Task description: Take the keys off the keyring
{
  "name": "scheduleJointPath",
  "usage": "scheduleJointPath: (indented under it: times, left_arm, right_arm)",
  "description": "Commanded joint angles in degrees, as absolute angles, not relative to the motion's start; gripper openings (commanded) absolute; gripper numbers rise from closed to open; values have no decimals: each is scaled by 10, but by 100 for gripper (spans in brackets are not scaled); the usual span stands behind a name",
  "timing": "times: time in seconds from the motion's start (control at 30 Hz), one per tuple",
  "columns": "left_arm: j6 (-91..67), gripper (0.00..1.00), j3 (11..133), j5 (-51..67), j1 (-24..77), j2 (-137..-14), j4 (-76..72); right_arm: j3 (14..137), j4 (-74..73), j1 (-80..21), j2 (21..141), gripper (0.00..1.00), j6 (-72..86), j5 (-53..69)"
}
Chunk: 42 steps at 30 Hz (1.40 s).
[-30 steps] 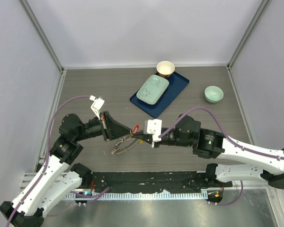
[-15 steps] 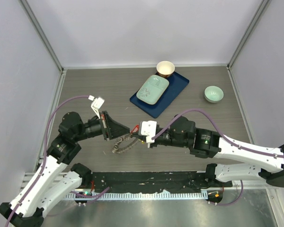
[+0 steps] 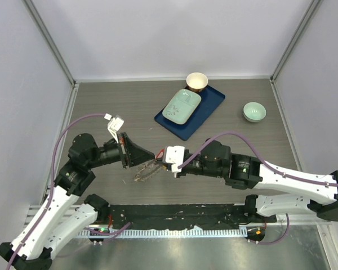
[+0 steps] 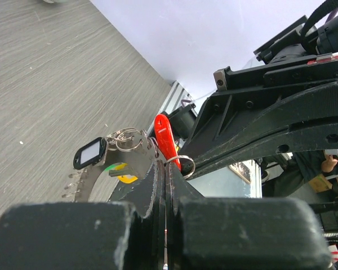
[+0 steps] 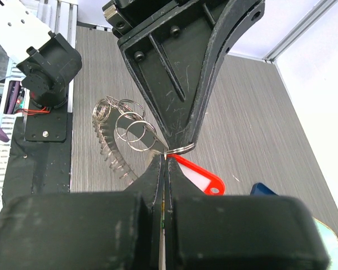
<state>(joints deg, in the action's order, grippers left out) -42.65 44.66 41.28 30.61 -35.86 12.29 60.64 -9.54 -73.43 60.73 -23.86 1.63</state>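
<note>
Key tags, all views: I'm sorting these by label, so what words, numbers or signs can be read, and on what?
No text is legible in any view.
Black tag: its white label window looks blank.
Red key tag: no writing shows.
Green mark on the right arm: too small to read.

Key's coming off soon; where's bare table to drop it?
Bare table: far left, between wall and blue tray; also between tray and green bowl. Crowded near-centre, where left hand and right hand grip the keyring.
</note>
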Motion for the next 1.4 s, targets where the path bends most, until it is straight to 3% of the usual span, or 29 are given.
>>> scheduleJointPath:
  times: [0.0,0.8,1.27,1.33,1.37]
  left_arm:
    - [-440,0,446,495,308,-346,10]
    - [-444,0,389,556,309,-372,-92]
    - [-405,0,395,523,308,-403,-45]
    - [-395,7,402,501,308,-402,-25]
    - [-379,22,405,493,308,-400,-14]
  right_arm:
    - [624,-91,-734,603,1,-236,-20]
    - [633,-104,-734,577,1,-247,16]
    - [652,-104,-735,566,1,-260,61]
    - [655,-102,-735,565,1,-261,61]
    - [654,-102,-735,564,1,-260,61]
